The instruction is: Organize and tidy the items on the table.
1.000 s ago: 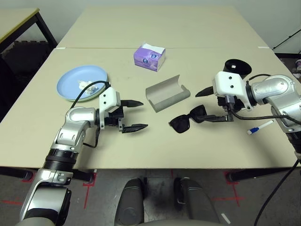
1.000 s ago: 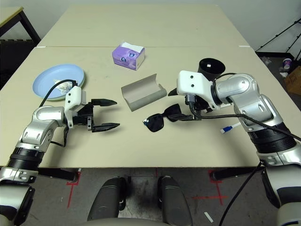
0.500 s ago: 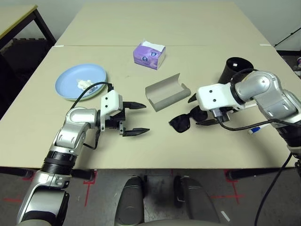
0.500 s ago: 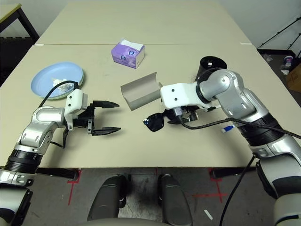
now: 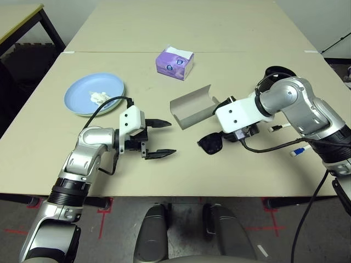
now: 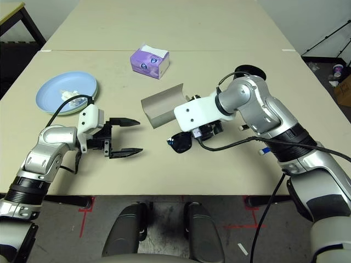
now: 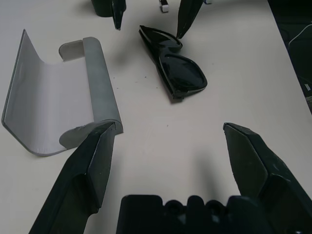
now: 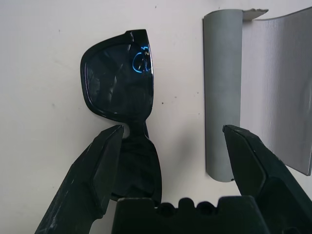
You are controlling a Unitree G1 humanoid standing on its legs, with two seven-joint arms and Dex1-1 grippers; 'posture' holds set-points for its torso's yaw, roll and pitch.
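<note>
While your left claw (image 5: 159,139) hangs released and empty just above the beige surface (image 5: 230,175), its two black fingers spread wide, your right claw (image 8: 170,151) stands just as released, pointing down over the one pair of black sunglasses (image 5: 211,143). One finger is over the glasses, the other near the edge of the case; nothing is grasped. One small white pen with a blue cap (image 5: 299,151) lies near the right edge. Just beyond the sunglasses you have one grey oblong glasses case (image 5: 192,107), lying open. To the left sits one light blue round plate (image 5: 93,93) resting on a pale green one, with one crumpled white tissue (image 5: 98,97) in it. One tall black cup (image 5: 277,73) stands behind your right arm. Farthest, one purple tissue box (image 5: 174,62) sits close to the seam.
</note>
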